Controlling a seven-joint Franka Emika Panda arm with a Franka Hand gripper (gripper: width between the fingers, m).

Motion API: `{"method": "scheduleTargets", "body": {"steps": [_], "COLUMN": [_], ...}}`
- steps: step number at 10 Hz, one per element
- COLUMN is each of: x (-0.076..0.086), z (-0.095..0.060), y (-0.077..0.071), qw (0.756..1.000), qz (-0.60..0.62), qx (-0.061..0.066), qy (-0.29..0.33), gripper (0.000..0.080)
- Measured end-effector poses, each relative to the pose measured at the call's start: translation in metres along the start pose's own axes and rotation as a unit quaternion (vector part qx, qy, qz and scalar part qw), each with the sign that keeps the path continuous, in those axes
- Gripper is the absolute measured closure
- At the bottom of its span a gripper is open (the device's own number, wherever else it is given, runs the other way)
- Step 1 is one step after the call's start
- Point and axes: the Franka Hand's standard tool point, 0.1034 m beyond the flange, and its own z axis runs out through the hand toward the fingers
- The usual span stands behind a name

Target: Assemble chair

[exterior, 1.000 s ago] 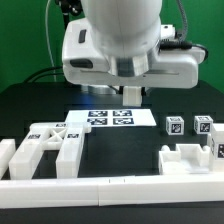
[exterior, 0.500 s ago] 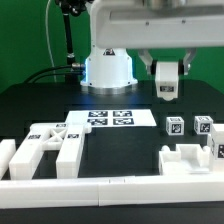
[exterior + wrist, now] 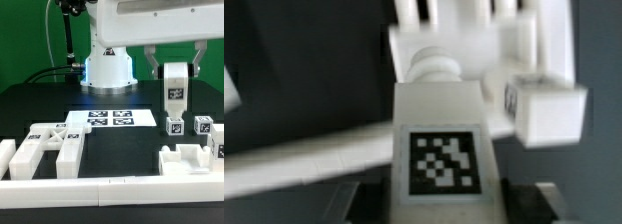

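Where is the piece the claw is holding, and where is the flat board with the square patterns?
held chair part (image 3: 175,92), exterior view: on its black-and-white tag.
marker board (image 3: 146,117), exterior view: on its bare white end, beside the tags.

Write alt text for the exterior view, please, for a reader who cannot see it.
The robot's gripper holds a tagged white chair part upright above the black table. The marker board lies at the centre, small tagged parts on the exterior view's right, and larger white chair pieces along the front rail.
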Motion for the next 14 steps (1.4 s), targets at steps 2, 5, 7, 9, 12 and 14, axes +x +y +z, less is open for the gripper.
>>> {"method": "scheduleTargets", "body": {"steps": [2, 5, 7, 9, 12, 14], "x": [0.0, 0.0, 0.0, 0.0, 0.0, -0.001], "z": [0.0, 0.0, 0.0, 0.0, 0.02, 0.033], "y": [0.0, 0.0, 0.0, 0.0, 0.008, 0.011], "qw": [1.0, 1.0, 1.0, 1.0, 0.997, 0.991], "qz": [0.0, 0.0, 0.0, 0.0, -0.01, -0.013], "qx": [0.0, 0.0, 0.0, 0.0, -0.001, -0.002], "qy": [0.0, 0.0, 0.0, 0.0, 0.074, 0.132], "gripper": [0.0514, 0.0514, 0.0514, 0.0514, 0.0514, 0.0514]}}
